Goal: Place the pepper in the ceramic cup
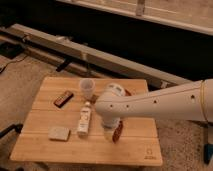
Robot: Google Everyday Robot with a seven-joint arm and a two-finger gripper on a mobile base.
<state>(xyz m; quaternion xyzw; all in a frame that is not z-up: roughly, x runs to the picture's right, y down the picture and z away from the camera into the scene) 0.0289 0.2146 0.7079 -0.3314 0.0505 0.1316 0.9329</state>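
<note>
The gripper [109,133] hangs low over the wooden table [137,150], just below the centre of the frame, right beside the pepper [118,132]. The pepper lies dark red along the gripper's right edge and is partly hidden by it. I cannot tell whether the claw is wide or closed, or whether it has the pepper.

From where I stand, the grasp should take the pepper across its thicker middle, not the tapering end. Then comes a straight lift before heading up-left to the ceramic cup [87,88]. The white bottle [84,120] lies near that path, so the arm should carry high and release squarely above the narrow mouth.
</note>
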